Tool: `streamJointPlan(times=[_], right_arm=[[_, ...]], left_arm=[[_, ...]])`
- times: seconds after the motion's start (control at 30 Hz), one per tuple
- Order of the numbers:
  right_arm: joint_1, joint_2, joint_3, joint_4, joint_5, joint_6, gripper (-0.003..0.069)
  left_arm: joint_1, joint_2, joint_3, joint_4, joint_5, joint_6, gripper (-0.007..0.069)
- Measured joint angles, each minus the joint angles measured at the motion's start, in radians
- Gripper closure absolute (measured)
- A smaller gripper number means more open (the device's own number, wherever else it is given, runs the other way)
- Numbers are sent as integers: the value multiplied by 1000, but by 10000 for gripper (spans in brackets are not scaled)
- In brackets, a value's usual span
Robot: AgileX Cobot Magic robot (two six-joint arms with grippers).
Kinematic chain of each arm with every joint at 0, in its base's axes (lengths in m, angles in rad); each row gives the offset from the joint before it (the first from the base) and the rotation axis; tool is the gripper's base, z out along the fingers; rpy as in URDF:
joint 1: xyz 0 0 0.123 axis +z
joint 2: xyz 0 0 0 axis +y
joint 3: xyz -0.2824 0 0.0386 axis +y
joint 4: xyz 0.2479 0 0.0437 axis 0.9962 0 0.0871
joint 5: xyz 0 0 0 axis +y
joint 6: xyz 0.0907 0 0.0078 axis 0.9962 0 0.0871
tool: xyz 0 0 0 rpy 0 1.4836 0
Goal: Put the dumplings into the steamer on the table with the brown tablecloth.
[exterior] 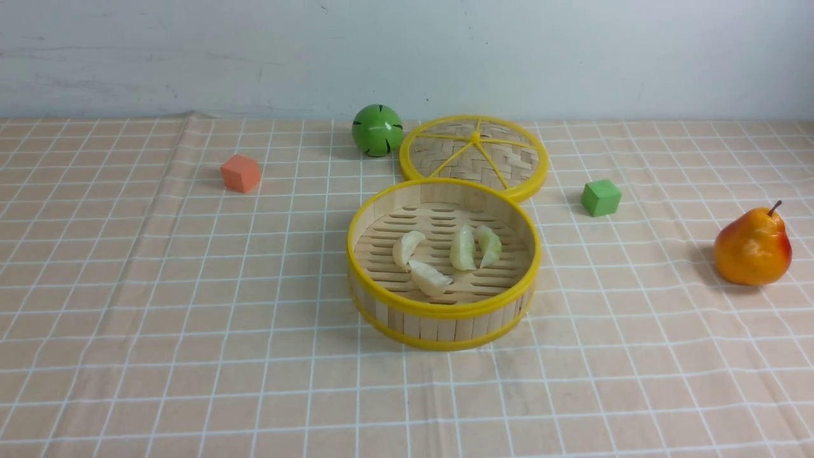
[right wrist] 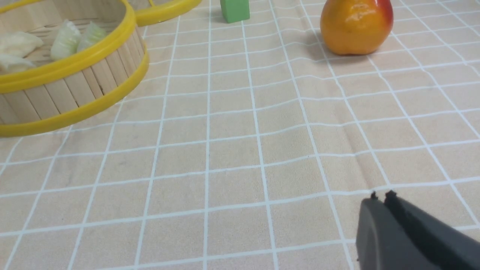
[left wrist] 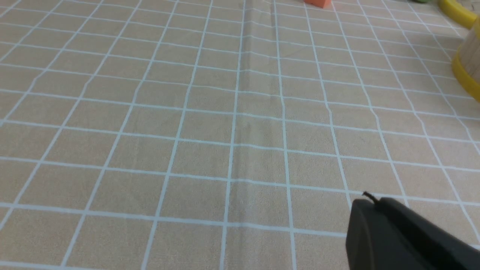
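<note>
Front view: four dumplings [exterior: 430,277] lie inside the steamer [exterior: 443,312]; task looks done.
Both pincers, left [left wrist: 369,200] and right [right wrist: 381,198], pinched closed, empty, well apart from steamer.

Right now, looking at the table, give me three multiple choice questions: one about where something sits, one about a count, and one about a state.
1. Where is the lid?
A. Flat on the cloth behind the steamer
B. Closed on top of the steamer
C. Beside the pear

2. How many dumplings lie in the steamer?
A. Two
B. Three
C. Four

3. How does the right hand stand?
A. Shut, holding nothing
B. Shut on a dumpling
C. Wide open over the pear

Answers:
1. A: the front view shows the lid lying past the steamer's far rim.
2. C: dumplings at and rest on the slats.
3. A: the right wrist view shows its tips together above bare cloth.
</note>
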Motion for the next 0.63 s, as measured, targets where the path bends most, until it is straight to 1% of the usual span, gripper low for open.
streamJointPlan(times=[0.63], right_arm=[[0,0,0,0,0,0,617]], left_arm=[[0,0,0,0,0,-1,620]])
